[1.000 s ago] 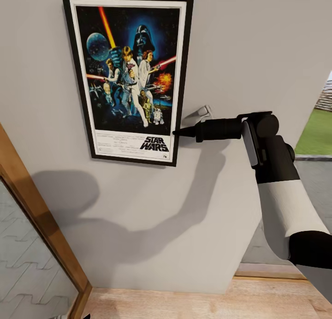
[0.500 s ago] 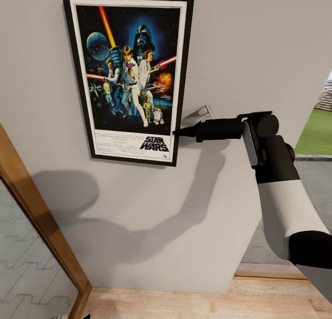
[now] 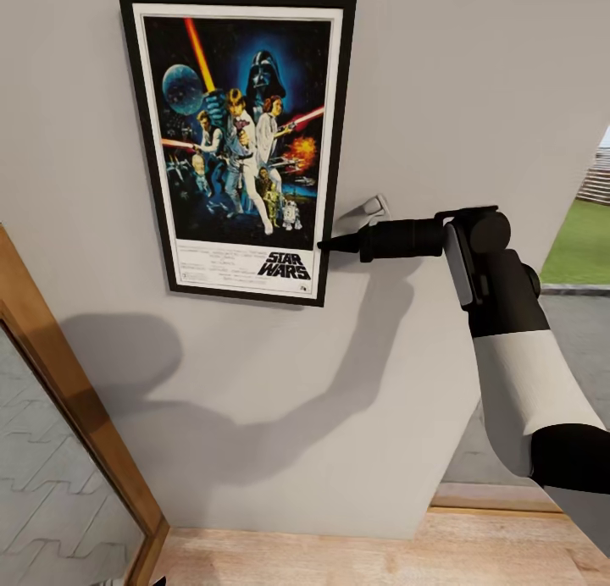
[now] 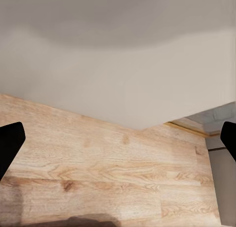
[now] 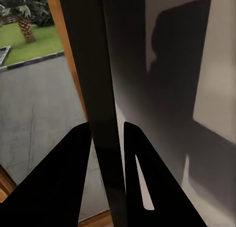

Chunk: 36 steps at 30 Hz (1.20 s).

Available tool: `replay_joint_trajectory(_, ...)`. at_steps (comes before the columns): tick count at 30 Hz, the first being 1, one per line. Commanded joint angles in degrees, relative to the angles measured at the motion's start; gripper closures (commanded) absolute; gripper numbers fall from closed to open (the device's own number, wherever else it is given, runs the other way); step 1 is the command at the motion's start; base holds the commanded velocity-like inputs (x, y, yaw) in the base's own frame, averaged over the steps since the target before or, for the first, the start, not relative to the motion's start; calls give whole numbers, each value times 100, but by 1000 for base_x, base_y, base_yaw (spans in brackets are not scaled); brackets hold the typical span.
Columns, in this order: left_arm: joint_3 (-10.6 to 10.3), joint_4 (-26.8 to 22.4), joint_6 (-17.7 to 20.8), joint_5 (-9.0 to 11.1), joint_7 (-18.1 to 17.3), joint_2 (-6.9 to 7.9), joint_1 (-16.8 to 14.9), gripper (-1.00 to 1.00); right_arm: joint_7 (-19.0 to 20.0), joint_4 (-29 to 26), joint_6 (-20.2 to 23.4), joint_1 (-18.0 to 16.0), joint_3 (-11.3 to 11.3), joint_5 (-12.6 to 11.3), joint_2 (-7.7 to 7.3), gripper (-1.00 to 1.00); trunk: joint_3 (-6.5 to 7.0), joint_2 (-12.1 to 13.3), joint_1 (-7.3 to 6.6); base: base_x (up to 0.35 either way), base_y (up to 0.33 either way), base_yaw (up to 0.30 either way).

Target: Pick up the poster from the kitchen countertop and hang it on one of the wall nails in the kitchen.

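Black right hand (image 3: pixel 326 245) clamped on black-framed Star Wars poster (image 3: pixel 241 137) against grey wall (image 3: pixel 440 103); left hand (image 4: pixel 118 143) spread open.

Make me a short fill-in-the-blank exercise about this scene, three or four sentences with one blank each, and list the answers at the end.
1. The poster is flat against the ____.
2. The right gripper pinches the poster's ____ edge, by the head view.
3. The black title printed near the foot of the poster reads STAR ____.
4. The left gripper, fingers spread wide, looks down at a floor made of ____.

Missing words: wall; right; WARS; wood
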Motion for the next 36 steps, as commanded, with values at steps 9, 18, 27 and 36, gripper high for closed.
replay_joint_trajectory(9,-49,3,-34,38,-10,1,-6,-100,-50,92,88,-6,7,91,-5,100,-14,-8,6,0,0,0)
replay_joint_trajectory(18,-49,3,-34,38,-10,1,-6,-100,-51,92,88,-6,7,92,-5,100,-14,-8,6,-18,0,0)
replay_joint_trajectory(27,-49,3,-34,38,-10,4,-6,-100,-51,86,85,-6,7,92,-5,100,-14,-8,6,-71,0,0)
replay_joint_trajectory(36,-49,3,-34,38,-10,10,-6,-100,-51,83,80,-6,-1,91,-13,-100,-14,-8,6,-4,0,0)
